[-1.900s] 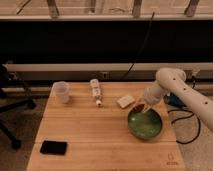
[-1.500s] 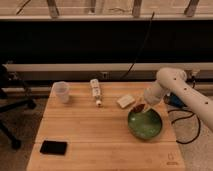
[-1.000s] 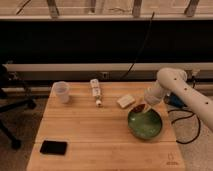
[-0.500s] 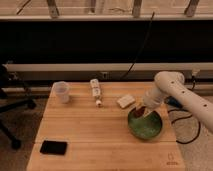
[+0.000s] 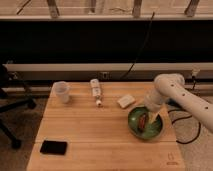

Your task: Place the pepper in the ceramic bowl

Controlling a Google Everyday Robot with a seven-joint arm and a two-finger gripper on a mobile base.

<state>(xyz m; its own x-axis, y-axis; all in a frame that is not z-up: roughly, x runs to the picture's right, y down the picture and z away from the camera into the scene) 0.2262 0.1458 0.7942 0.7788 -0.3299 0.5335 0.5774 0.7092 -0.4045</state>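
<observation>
— Well, why is the gripper [image 5: 150, 115] held so low over the ceramic bowl [image 5: 136, 131]?

— A placement is judged to be in hand. The arm is reached in from the right and bent downward, so that the gripper hangs just above the far part of the bowl, close over the pepper [image 5: 144, 122].

— And where is the pepper to be found?

— Inside the bowl, laid lengthwise on the green bottom, at the near right of the counter [image 5: 90, 127]. It has been let go, since the gripper is opened.

— Why are the other things set where they are?

— No part in the task is seen for them. Most are placed to the left of the bowl and apart from it, so the arm's reach from the right is not crossed.

— What is counted?

— One pepper and one bowl. One plastic cup [image 5: 62, 91] is stood at the far left. One white bottle [image 5: 95, 91] is laid down at the far middle. One pale block [image 5: 126, 101] is set near the bowl's far-left rim. One dark phone [image 5: 53, 147] is laid flat at the near left. One arm with one gripper is counted.
</observation>
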